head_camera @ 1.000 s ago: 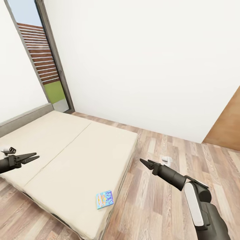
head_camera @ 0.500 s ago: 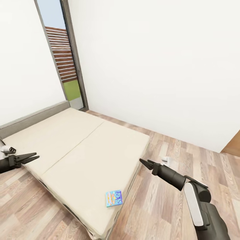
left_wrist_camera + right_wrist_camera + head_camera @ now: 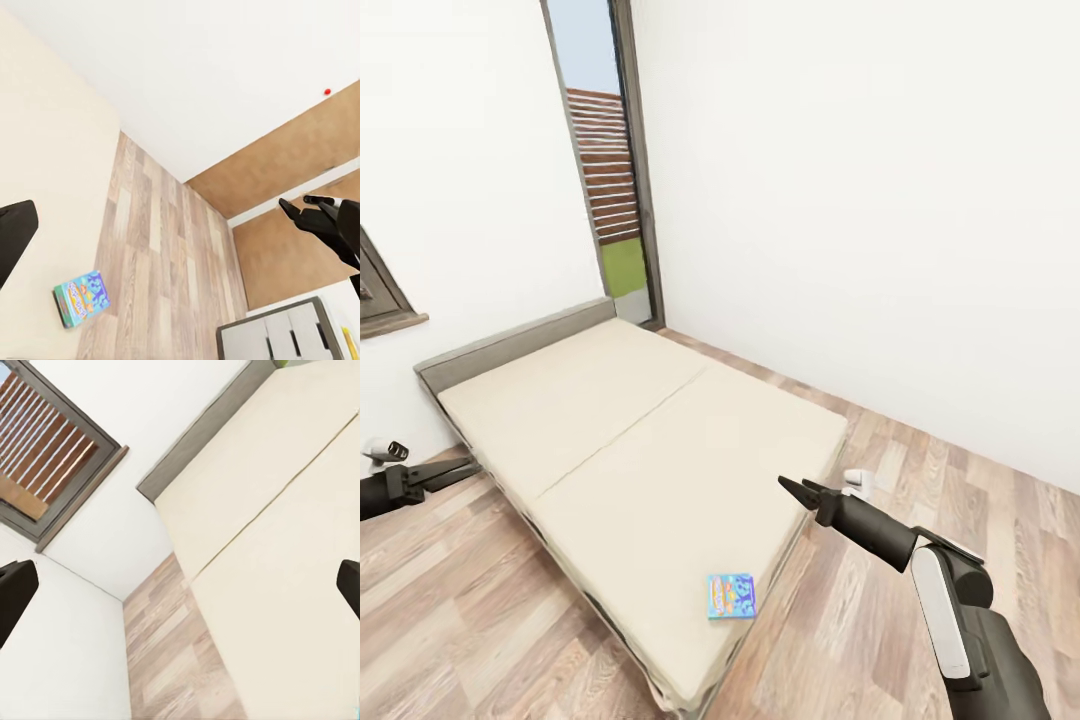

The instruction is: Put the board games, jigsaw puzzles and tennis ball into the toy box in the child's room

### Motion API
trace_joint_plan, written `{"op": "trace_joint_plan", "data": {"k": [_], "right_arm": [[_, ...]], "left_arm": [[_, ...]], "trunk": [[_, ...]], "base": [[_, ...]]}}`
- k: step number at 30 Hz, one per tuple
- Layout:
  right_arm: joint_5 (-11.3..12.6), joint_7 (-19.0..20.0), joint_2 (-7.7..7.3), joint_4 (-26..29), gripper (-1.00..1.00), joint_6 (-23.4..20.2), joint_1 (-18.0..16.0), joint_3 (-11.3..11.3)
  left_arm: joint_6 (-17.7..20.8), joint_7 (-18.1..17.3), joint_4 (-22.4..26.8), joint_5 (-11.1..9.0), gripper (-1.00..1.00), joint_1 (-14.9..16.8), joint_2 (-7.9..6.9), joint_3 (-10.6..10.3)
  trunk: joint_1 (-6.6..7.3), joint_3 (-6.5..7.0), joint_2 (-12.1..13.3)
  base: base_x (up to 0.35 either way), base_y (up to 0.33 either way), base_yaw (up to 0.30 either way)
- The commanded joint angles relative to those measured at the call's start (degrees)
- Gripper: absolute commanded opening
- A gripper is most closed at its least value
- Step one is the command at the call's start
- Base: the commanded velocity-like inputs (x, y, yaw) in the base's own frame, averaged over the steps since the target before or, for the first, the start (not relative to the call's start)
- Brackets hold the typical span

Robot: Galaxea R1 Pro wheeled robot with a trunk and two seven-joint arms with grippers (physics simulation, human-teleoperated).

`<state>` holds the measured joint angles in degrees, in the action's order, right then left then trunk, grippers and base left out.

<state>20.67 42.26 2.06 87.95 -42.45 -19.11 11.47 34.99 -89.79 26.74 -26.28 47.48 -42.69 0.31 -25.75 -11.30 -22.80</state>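
Note:
One board game (image 3: 731,596), a small blue box with a colourful lid, lies flat near the foot corner of the cream bed (image 3: 640,440). It also shows in the left wrist view as the board game (image 3: 80,298) at the mattress edge. My left gripper (image 3: 465,468) hovers open at the left, beside the bed and far from the game. My right gripper (image 3: 798,488) hangs open over the bed's right edge, up and right of the game. Its fingers (image 3: 15,589) stand wide apart in the right wrist view. The toy box and table are out of view.
Wood floor surrounds the bed. A small white object (image 3: 858,483) by my right gripper is part of my arm. A tall glass door (image 3: 610,190) stands behind the bed, and a framed window (image 3: 380,295) is at the left. A grey cabinet (image 3: 281,337) and brown door (image 3: 300,150) appear in the left wrist view.
The camera has swung left: the bed, the game and the glass door sit further right in the picture, and the framed window has come in. Both grippers hold the same open pose.

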Motion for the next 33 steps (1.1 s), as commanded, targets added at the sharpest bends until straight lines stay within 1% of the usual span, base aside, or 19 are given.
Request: {"op": "trace_joint_plan", "data": {"k": [1, 7, 15, 21, 27, 33], "right_arm": [[0.11, 0.18, 0.05, 0.03, 1.00, -0.35, -0.05, 0.13], [0.15, 0.28, 0.05, 0.03, 1.00, -0.35, -0.05, 0.13], [0.08, 0.45, 0.05, 0.03, 1.00, -0.35, -0.05, 0.15], [0.07, 0.46, 0.05, 0.03, 1.00, -0.31, -0.05, 0.14], [0.07, 0.41, 0.05, 0.03, 1.00, -0.27, -0.05, 0.13], [0.07, 0.42, 0.05, 0.03, 1.00, -0.27, -0.05, 0.13]], "left_arm": [[0.61, -0.21, -0.02, 0.00, 1.00, 0.07, -0.01, -0.04], [0.62, -0.21, -0.02, 0.00, 1.00, 0.07, -0.02, -0.04], [0.61, -0.21, -0.02, -0.02, 1.00, 0.07, 0.02, -0.04], [0.61, -0.21, -0.02, 0.00, 1.00, 0.07, 0.04, -0.04], [0.61, -0.21, -0.02, 0.00, 1.00, 0.07, 0.05, -0.04], [0.61, -0.21, -0.02, 0.00, 1.00, 0.07, 0.07, -0.04]], "trunk": [[-0.03, -0.10, -0.11], [-0.03, -0.06, -0.11], [-0.03, -0.06, -0.11], [-0.03, -0.06, -0.11], [-0.03, -0.06, -0.11], [-0.03, -0.06, -0.11]], "base": [[0.000, 0.000, 0.256], [0.004, 0.000, 0.119], [0.167, 0.000, 0.012], [0.052, -0.001, 0.001], [0.111, -0.142, 0.002], [0.033, -0.046, 0.178]]}}
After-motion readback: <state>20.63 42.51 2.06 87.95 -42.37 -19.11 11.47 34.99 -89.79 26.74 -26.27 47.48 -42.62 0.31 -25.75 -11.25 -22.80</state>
